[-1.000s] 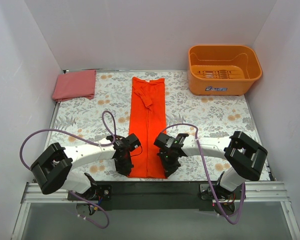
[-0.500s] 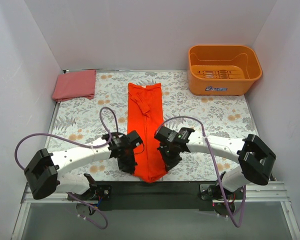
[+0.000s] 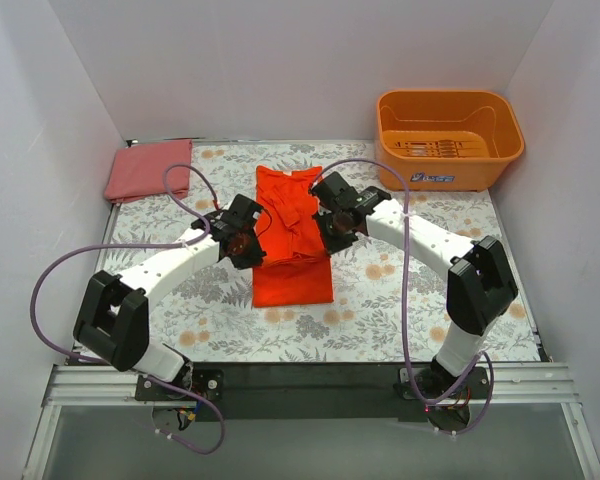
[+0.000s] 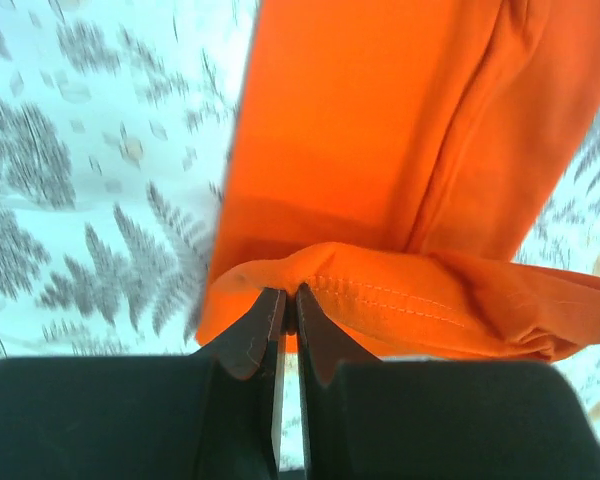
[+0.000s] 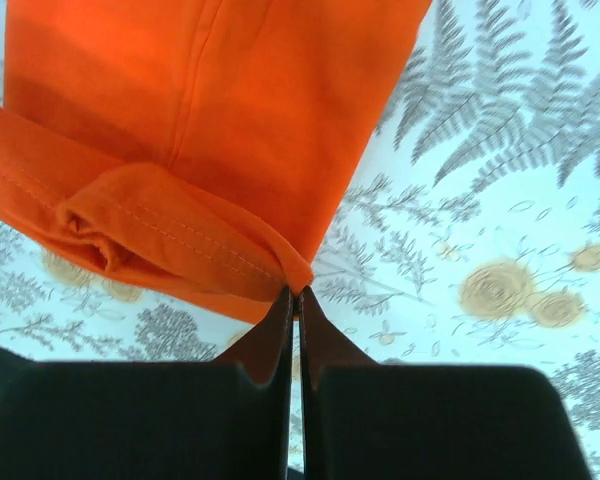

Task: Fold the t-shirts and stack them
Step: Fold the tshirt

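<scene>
A vivid orange-red t-shirt (image 3: pixel 292 270) lies as a narrow strip in the middle of the floral table, its near end lifted and carried back over itself. My left gripper (image 3: pixel 251 246) is shut on the hem's left corner (image 4: pixel 280 280). Shut on the right corner (image 5: pixel 298 282) of the same hem is my right gripper (image 3: pixel 332 230). Between the two grips the hem (image 4: pixel 430 305) sags in a fold above the lower layer (image 5: pixel 210 90). A duller pinkish-red t-shirt (image 3: pixel 149 169) lies folded as a rectangle at the far left corner.
A rigid orange plastic tub (image 3: pixel 448 138) stands at the far right corner. White walls close the table on three sides. Purple cables loop above both arms. The floral cloth (image 3: pixel 430 280) shows bare to the left and right of the strip.
Both grippers have moved from the near edge toward the far side, carrying the orange-red shirt's near hem up and over the rest of it. The strip now shows shorter.
</scene>
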Action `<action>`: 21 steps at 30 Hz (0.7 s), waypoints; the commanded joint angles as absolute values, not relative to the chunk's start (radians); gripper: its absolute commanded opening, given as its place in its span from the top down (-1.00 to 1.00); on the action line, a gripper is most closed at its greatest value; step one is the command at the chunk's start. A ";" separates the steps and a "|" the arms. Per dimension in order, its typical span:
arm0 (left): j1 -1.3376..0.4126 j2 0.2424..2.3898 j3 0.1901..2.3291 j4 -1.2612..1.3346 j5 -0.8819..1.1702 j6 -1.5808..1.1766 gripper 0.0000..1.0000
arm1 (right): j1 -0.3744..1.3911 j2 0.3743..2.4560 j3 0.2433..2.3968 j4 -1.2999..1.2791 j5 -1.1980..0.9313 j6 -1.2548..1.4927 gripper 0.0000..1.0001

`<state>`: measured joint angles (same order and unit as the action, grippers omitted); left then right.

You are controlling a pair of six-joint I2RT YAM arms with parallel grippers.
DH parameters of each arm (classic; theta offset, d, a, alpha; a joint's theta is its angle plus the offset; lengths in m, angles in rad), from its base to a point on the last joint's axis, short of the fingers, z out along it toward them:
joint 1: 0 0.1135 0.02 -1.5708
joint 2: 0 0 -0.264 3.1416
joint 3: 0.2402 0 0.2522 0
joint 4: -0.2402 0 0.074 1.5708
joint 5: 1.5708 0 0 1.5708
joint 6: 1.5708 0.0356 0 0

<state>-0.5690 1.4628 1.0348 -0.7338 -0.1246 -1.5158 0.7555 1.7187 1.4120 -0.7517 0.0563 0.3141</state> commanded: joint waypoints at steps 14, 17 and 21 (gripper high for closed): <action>-0.430 1.627 1.219 -0.529 -0.170 -1.332 1.00 | 0.624 1.888 1.640 -0.747 0.080 0.161 0.97; -0.420 1.666 1.236 -0.522 -0.176 -1.324 1.00 | 0.618 1.922 1.676 -0.738 0.086 0.146 0.97; -0.408 1.703 1.241 -0.492 -0.178 -1.324 1.00 | 0.609 1.960 1.700 -0.723 0.091 0.135 0.97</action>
<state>-0.4236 1.6936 1.2091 -0.5270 -0.1402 -1.3453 0.6197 1.9404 1.6539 -0.7391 0.0704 0.1665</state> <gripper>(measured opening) 0.033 0.022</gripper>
